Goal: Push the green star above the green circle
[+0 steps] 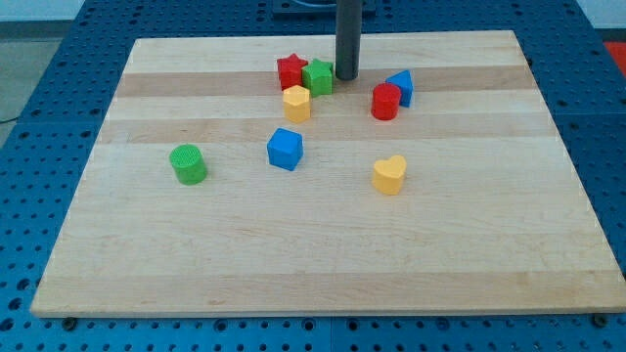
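No gripper is fitted, so no open or closed state applies; the arm ends in a dark rod whose tip rests on the worktop just at the right edge of the green star, touching it or nearly so. This star sits near the view's top, wedged against the red star on its left, with the yellow block just below. Its target, the green circle, lies well apart toward the view's lower left. Judged from this layout, the push is at its start: contact is being made, travel is not yet done. A leftward push would likely drive the red star along too, so the next move calls for separating them. The rod's upper part is cut off, and a blue block is partly hidden behind a red cylinder.
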